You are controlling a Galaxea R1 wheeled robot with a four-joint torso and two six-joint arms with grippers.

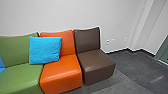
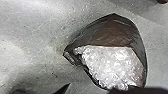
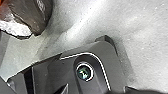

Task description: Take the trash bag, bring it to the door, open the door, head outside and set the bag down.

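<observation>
black trash bag (image 2: 112, 32), clear crumpled plastic (image 2: 110, 65) in its mouth, shows close before left wrist camera, against grey floor (image 2: 37, 32). how far open left gripper or right gripper is, what either holds: cannot tell. blue cushion (image 1: 45, 50) (bright thing) leans across green seat (image 1: 21, 76) and orange seat (image 1: 61, 71).

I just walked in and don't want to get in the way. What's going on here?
The robot is indoors on a trash-bag job, facing a green seat, an orange seat and a brown seat, with a blue cushion on them. Near its arms is a dark bag with shiny, crumpled filling. I can't tell whether either arm holds it.
</observation>
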